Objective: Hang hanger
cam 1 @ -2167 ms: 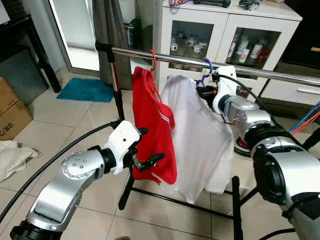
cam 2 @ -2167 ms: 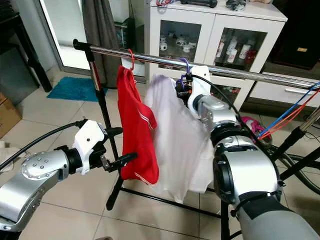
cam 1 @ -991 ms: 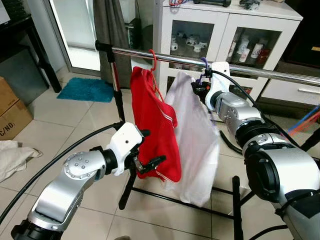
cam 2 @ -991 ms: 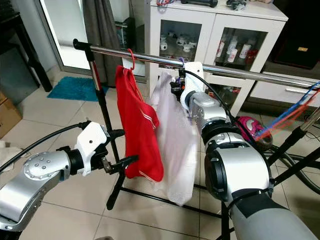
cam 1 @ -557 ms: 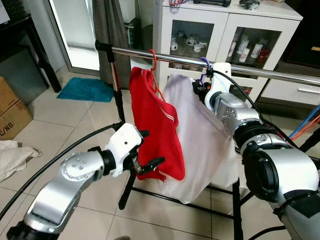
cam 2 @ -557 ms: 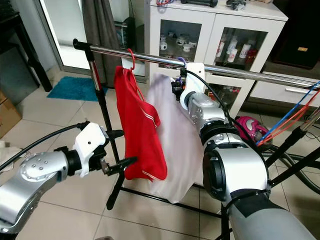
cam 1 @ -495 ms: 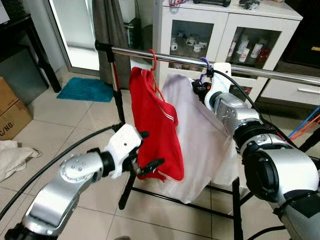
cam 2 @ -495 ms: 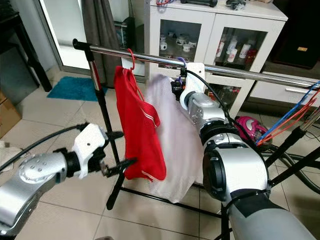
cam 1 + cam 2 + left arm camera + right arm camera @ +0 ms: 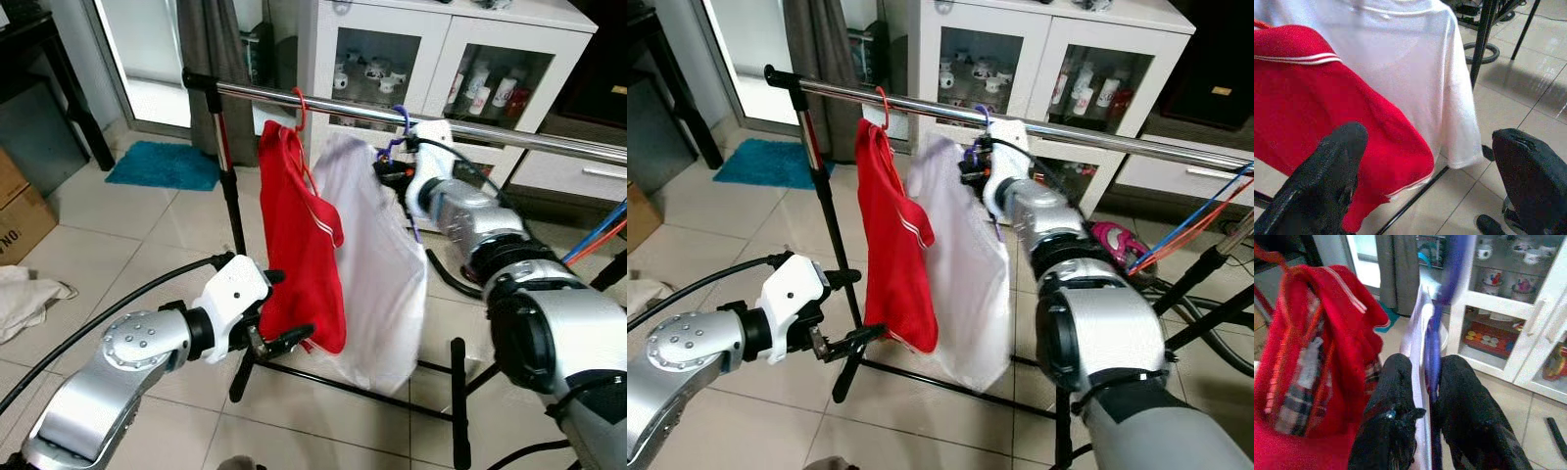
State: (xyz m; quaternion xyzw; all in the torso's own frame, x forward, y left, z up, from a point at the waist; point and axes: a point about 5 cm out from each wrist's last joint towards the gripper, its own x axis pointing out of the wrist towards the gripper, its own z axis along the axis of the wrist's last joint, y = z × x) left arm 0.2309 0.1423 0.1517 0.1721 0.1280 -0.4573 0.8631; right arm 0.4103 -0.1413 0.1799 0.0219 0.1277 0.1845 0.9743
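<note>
Purple hanger (image 9: pixel 1436 340), carrying a white shirt (image 9: pixel 377 264), is being gripped by the right gripper (image 9: pixel 1425 396) at the rail (image 9: pixel 323 101), beside a red shirt (image 9: pixel 299 245). The left gripper (image 9: pixel 1425 161) is being held spread, low near the red hem.

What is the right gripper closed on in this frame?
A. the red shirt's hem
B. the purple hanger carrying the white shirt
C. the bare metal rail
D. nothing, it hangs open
B: the right gripper pinches the purple hanger between its fingers, just under the rail, with the white shirt hanging below.
</note>
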